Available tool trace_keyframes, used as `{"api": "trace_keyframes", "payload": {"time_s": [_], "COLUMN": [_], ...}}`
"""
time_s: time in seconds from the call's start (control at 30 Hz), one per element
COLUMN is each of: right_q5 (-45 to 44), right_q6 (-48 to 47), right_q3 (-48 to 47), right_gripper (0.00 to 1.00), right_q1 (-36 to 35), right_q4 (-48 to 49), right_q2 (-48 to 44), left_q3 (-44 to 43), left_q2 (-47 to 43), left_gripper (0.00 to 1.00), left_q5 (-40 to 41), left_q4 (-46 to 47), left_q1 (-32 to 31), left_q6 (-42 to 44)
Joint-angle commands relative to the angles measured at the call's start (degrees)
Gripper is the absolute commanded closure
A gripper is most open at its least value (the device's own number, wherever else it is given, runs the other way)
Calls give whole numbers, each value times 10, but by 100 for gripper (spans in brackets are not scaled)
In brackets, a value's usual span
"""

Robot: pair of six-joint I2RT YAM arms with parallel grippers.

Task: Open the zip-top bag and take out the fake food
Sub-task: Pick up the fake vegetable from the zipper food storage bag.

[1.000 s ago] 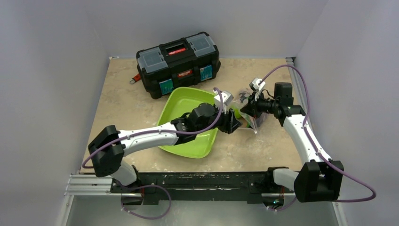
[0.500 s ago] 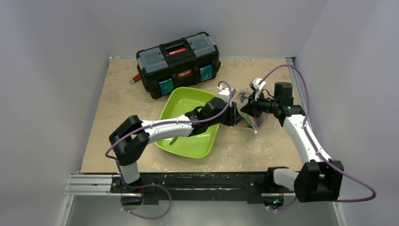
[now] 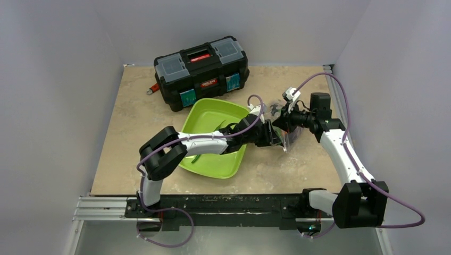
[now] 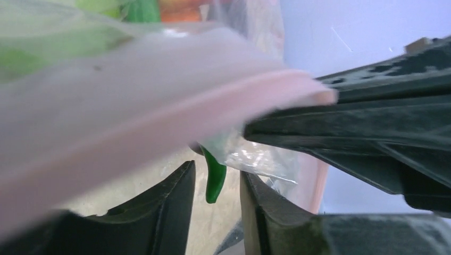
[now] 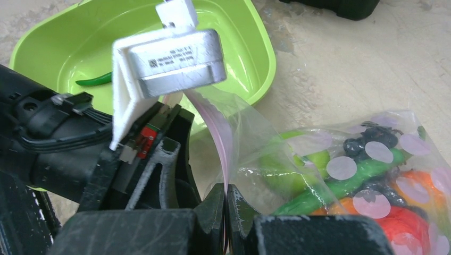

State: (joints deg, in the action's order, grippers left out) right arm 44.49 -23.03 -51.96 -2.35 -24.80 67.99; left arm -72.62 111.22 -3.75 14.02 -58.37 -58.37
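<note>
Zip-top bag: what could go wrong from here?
1. The right fingers pinch only the pink strip of the zip-top bag; a tug could slip it free.
2. The green bean pod hangs between the left fingers, not clearly gripped; it could drop short of the green tray.
3. Film drapes over those fingers; closing might catch plastic.

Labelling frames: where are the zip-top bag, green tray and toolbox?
zip-top bag [image 4: 159, 130], left wrist view, on its pink strip.
green tray [image 5: 64, 53], right wrist view, bare floor.
toolbox [image 3: 207, 79], top external view, front face.
</note>
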Motion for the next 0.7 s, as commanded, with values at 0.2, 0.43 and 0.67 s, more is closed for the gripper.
{"api": "trace_keyframes", "payload": {"time_s": [0.2, 0.43, 0.67], "right_q5": [1, 3, 0], "right_q6": [10, 9, 8], "right_q3": [6, 6, 5], "right_gripper": [100, 100, 100], "right_q1": [-3, -2, -3], "right_q4": [21, 21, 19], "right_q2": [-10, -12, -14], "left_q3": [-15, -26, -11], "left_q2": [23, 54, 39], "left_gripper": [53, 71, 92], "left_q5": [3, -8, -8], "left_q4": [29, 49, 49], "left_q1": [-10, -10, -10], "left_q6": [-64, -75, -49]}}
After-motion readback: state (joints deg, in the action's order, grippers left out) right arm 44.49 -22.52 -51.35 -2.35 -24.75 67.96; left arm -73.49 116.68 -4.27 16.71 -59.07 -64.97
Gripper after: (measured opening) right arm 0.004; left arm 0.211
